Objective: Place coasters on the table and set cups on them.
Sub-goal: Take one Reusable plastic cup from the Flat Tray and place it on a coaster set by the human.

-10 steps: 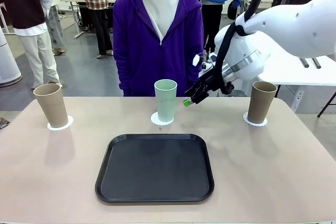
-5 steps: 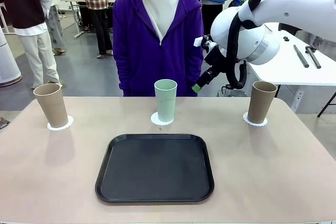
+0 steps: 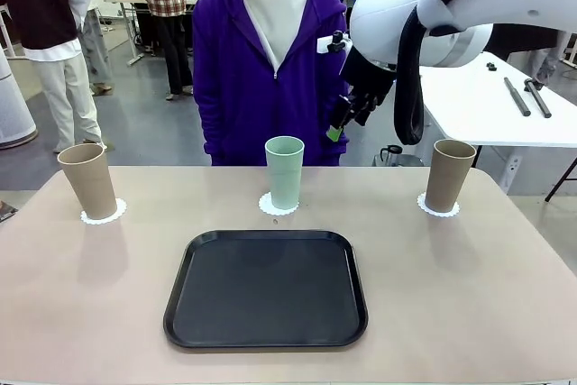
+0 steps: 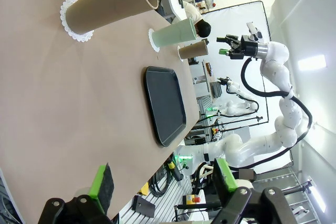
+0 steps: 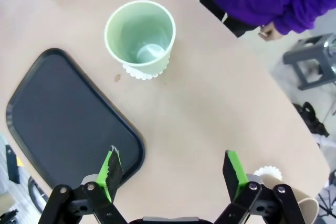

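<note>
Three cups are standing upright on paper coasters on the bench [image 3: 505, 295]: tan cup [image 3: 88, 180], green cup [image 3: 285, 172], tan cup [image 3: 449, 175]. They are looking light, stiff and tippy, best gripped mid-wall. Both grippers' jaws are spread, holding nothing: right gripper [image 3: 345, 114], left gripper [image 4: 163, 184].

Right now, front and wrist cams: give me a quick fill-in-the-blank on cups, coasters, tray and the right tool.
1. The cup standing on the middle coaster is coloured ____.
2. Each of the two tan cups stands on its own white ____.
3. The black tray holds ____ cups.
4. The right tool hangs above the table with its jaws ____.

Missing words: mint green; coaster; no; open
</note>
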